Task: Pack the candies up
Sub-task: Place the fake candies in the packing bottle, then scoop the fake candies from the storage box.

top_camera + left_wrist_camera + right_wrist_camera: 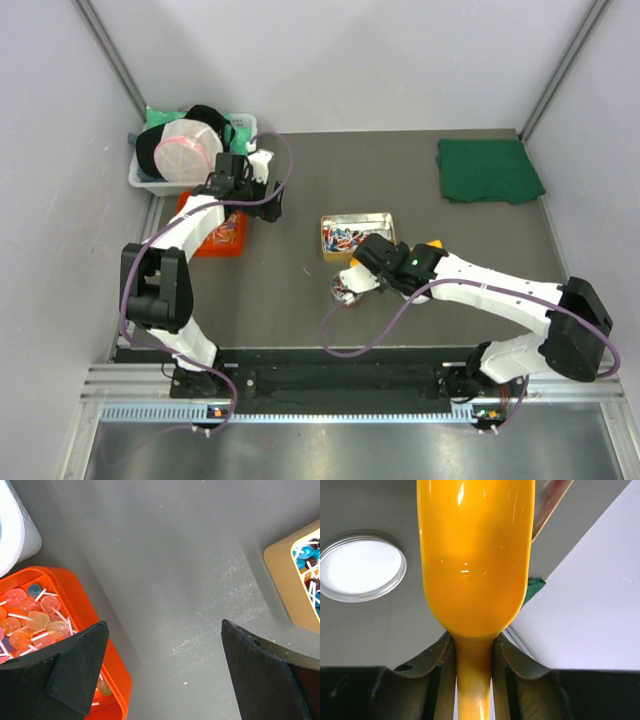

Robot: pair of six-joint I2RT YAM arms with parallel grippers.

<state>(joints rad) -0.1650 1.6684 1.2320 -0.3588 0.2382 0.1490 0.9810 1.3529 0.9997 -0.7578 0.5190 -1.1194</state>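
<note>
The candies (345, 238) lie in an open tan box (356, 215) at mid-table; they also show in the left wrist view (307, 572), at its right edge. My right gripper (420, 252) (474, 640) is shut on the handle of the orange scoop (433, 245) (475, 555). I see the inside of the scoop's bowl; it is empty. A small jar (345, 291) holding a few candies stands in front of the box. Its round white lid (360, 567) lies on the table. My left gripper (262, 205) (163, 630) is open and empty above bare table between the orange tray and the box.
An orange tray (200, 245) (75, 580) of lollipops sits at the left. A white bin (150, 178) with black and pink items stands at the back left. A folded green cloth (488, 170) (534, 587) lies at the back right. Walls enclose three sides.
</note>
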